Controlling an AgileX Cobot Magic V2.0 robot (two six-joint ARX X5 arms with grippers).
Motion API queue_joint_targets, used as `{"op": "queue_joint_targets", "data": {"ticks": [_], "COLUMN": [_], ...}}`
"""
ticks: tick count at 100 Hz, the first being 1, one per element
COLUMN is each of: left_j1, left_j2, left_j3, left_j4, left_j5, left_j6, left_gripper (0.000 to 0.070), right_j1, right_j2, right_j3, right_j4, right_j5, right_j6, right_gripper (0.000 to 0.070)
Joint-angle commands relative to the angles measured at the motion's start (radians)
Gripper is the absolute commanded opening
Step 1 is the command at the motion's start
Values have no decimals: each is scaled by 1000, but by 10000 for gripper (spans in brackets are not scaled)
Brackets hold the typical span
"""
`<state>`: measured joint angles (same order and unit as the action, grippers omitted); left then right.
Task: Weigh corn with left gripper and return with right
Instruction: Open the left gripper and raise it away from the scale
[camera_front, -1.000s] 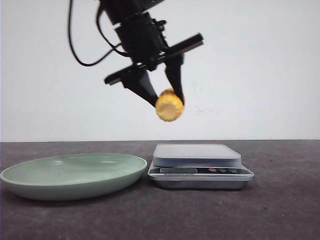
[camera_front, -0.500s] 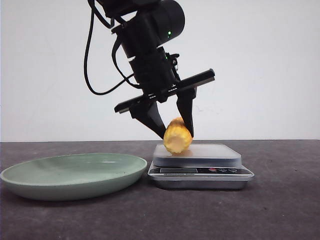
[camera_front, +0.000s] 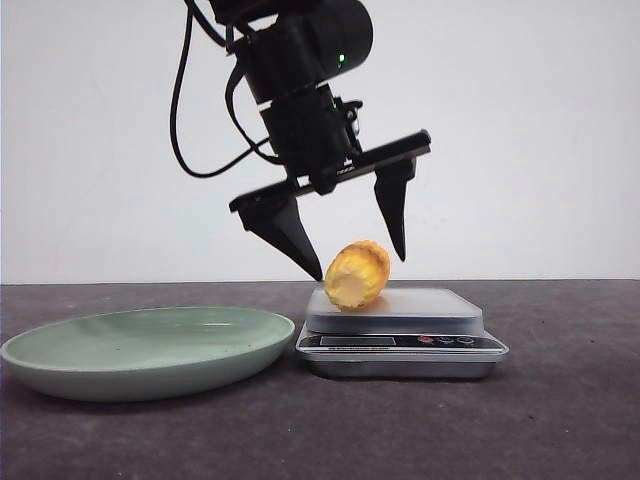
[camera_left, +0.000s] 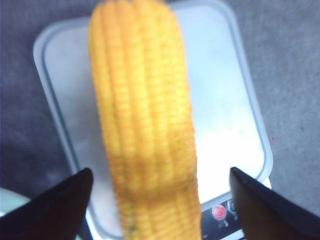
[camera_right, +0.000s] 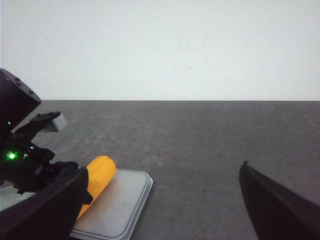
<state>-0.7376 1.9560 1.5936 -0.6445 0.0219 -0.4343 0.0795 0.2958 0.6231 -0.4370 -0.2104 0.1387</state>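
You have the corn (camera_front: 357, 275) lying on its side on the scale (camera_front: 400, 333), its pale cut end turned toward the front camera; it rests on the near-left part of the weighing platform, directly beneath the left gripper (camera_front: 360, 262); that claw is released, its two fingers spread wide, one finger (camera_front: 285, 228) tip just off the corn's left side and the other (camera_front: 393, 208) just above its right side, neither touching it as far as the front view shows; from the left wrist camera you see the corn (camera_left: 146, 120) running lengthwise down the middle of the gap, with both black fingertips (camera_left: 47, 209) well out to either side of it and the scale's platform (camera_left: 225, 105) under it; the scale's red button (camera_left: 218, 212) sits near one fingertip; the green plate (camera_front: 150, 350) lies on the table (camera_front: 560, 420) to the left of the claw, its rim just beside the scale's base; your right gripper (camera_right: 155, 205) is also released, its fingers far apart in its own wrist view; from there the corn (camera_right: 96, 177) lies off to one side on the scale (camera_right: 120, 210), partly behind the left arm (camera_right: 20, 150).
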Motion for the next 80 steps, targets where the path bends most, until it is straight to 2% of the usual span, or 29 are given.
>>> {"op": "queue_joint_targets", "data": {"ticks": [1, 16, 26, 35, 43, 59, 80], "left_j1": [-12, -14, -17, -23, -23, -29, -55], "left_j2": [-43, -164, -264, -371, -466, -729, -1155], "left_j3": [24, 24, 23, 14, -8, -142, -481], "left_j4": [-8, -31, -43, -51, -50, -18, -8], "left_j5": [-32, -85, -149, -209, -227, -267, -288], "left_j6": [45, 98, 133, 143, 143, 161, 147], "left_gripper": [598, 598, 598, 598, 598, 598, 598], "right_j1": [4, 4, 5, 7, 15, 47, 129], "right_j2": [3, 16, 39, 61, 80, 142, 311], "right_j3": [6, 7, 7, 7, 8, 26, 109], "right_j4": [9, 9, 9, 9, 10, 10, 10], "right_j5": [-4, -31, -61, -83, -90, -100, -106], "right_j6": [11, 12, 21, 32, 35, 43, 68], "right_gripper": [612, 612, 612, 612, 612, 612, 612]}}
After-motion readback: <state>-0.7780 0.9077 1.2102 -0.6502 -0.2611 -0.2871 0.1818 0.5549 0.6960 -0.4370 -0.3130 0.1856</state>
